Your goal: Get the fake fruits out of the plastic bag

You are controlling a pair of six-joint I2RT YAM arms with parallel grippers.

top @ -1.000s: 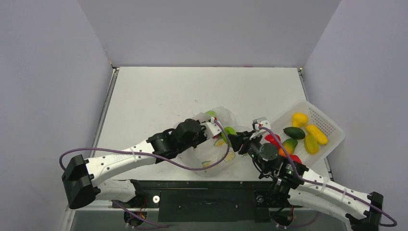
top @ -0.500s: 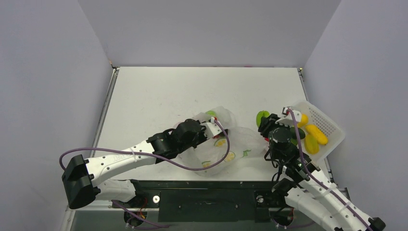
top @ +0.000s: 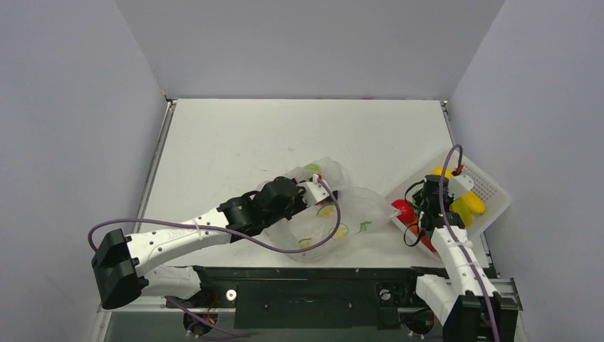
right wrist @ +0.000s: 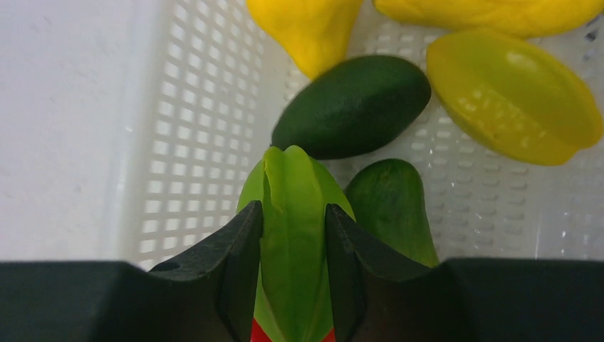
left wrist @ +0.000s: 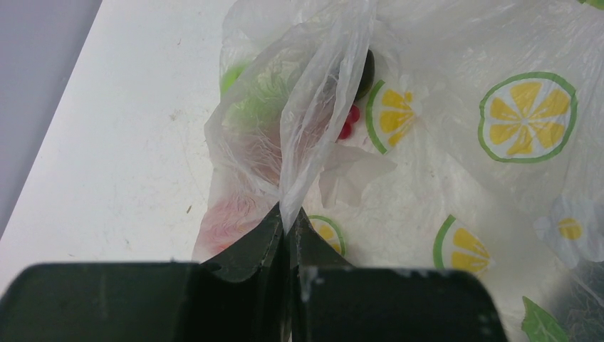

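Observation:
The clear plastic bag [top: 335,206] printed with citrus slices lies near the table's front middle. My left gripper [left wrist: 288,217] is shut on a raised fold of the plastic bag [left wrist: 320,92]; red and green shapes [left wrist: 263,121] show blurred through the film. My right gripper [right wrist: 293,217] is shut on a lime green ridged fruit [right wrist: 292,214] and holds it over the white basket [right wrist: 192,135]. In the top view the right gripper [top: 432,191] is over the basket [top: 491,187], and the green fruit is hidden there.
The basket holds yellow fruits [right wrist: 513,92], a dark green avocado-like fruit [right wrist: 352,107] and another green fruit [right wrist: 392,203]. Red fruits [top: 403,211] show at the basket's left end in the top view. The table's right edge runs under the basket.
My right gripper carried the lime green fruit from the bag's mouth to the right, to over the basket. My left gripper kept its hold on the bag and stayed put.

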